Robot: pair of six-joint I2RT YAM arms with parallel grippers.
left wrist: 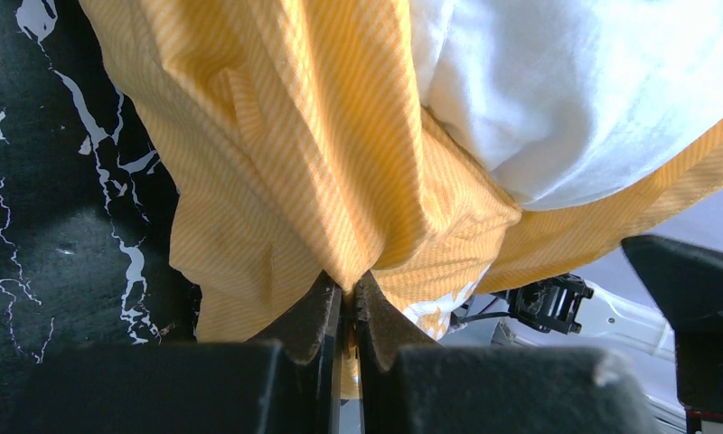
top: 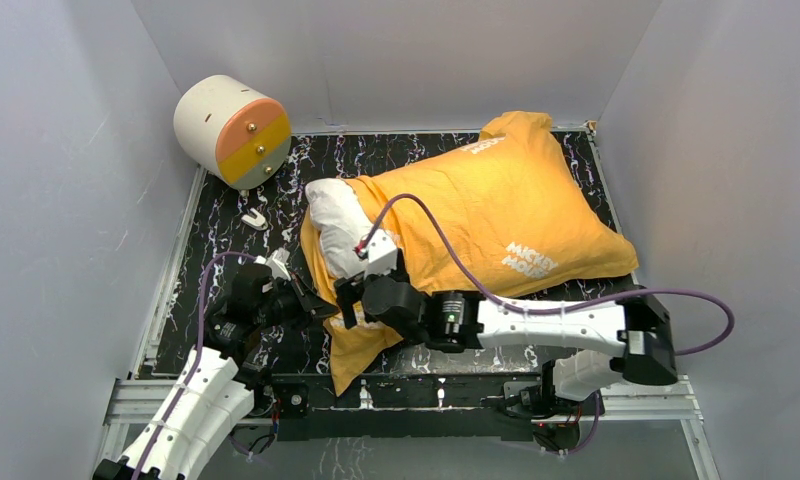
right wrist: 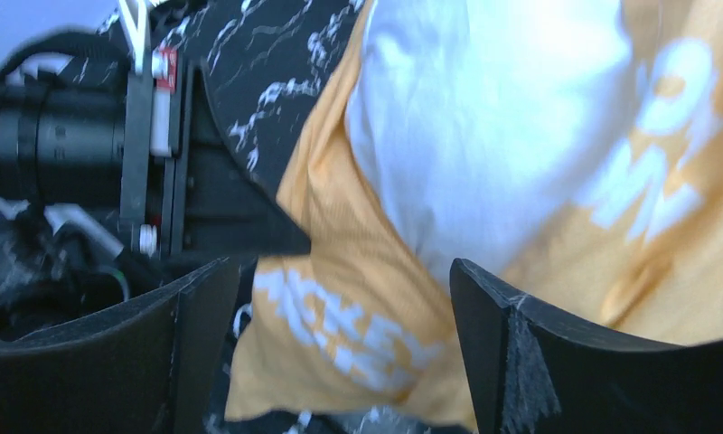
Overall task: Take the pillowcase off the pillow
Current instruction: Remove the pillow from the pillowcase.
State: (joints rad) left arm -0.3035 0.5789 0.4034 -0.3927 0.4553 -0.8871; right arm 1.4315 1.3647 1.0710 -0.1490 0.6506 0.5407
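Observation:
The pillowcase [top: 496,210] lies orange-yellow side up with white lettering, still over most of the pillow. The white pillow [top: 336,218] pokes out of its left, open end. My left gripper [top: 321,308] is shut on a fold of the pillowcase's edge [left wrist: 276,181] at the near left; in the left wrist view the fabric is pinched between its jaws [left wrist: 349,287], with the pillow [left wrist: 566,90] above. My right gripper [top: 344,300] hovers just beside it, open wide. Its fingers [right wrist: 204,312] straddle the lettered pillowcase flap [right wrist: 340,316] without gripping it, and the pillow [right wrist: 484,117] lies beyond.
A cream cylinder with an orange-yellow end [top: 231,130] leans at the back left corner. A small white object [top: 255,218] lies on the black marbled table [top: 226,200]. White walls close in on three sides. The right arm's purple cable [top: 446,240] arcs over the pillowcase.

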